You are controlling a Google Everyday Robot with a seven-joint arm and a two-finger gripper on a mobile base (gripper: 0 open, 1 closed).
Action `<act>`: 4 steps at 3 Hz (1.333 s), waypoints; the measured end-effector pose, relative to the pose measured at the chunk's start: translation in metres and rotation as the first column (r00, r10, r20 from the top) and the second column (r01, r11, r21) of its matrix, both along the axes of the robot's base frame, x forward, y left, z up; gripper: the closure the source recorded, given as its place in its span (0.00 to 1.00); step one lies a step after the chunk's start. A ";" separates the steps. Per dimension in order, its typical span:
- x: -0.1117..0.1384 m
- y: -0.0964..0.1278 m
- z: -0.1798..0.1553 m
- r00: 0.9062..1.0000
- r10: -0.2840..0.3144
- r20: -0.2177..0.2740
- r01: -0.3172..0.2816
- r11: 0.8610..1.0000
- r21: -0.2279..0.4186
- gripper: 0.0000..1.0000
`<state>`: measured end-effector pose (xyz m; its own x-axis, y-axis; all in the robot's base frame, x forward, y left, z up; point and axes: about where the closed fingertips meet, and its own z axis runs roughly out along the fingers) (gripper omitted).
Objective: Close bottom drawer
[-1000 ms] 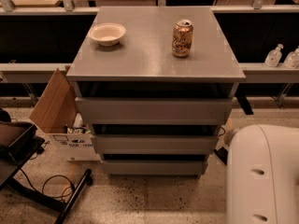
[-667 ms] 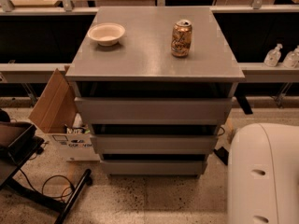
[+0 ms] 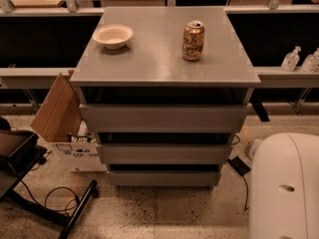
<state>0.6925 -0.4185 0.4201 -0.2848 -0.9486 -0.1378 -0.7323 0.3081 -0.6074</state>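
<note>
Now | btm drawer (image 3: 163, 178) lowest in cabinet (image 3: 159, 59) | pincer at lower right, grip state can't tell

bottom drawer (image 3: 163, 178) | plain grey front | lowest in cabinet | grip state can't tell

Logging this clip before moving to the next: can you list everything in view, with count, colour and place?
cabinet: one, grey, centre of view
bottom drawer: one, grey, lowest front of the cabinet, just above the floor
upper drawers: two, grey, above the bottom drawer
bowl: one, cream, cabinet top, back left
can: one, gold-brown, upright, cabinet top, right of the bowl
cardboard box: one, brown, flap up, on the floor left of the cabinet
bottles: two, clear, on the ledge at far right
cable: one, black, on the floor at lower left
robot casing: one, white, lower right corner
hand: one, at lower right, grip state can't tell
</note>
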 end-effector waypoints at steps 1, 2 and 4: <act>-0.019 -0.016 0.043 1.000 0.007 0.027 -0.006 0.999 -0.045 1.00; -0.045 -0.032 0.107 0.996 0.003 0.094 0.007 0.994 -0.108 1.00; -0.111 -0.046 0.209 0.967 -0.047 0.252 0.096 0.978 -0.185 0.82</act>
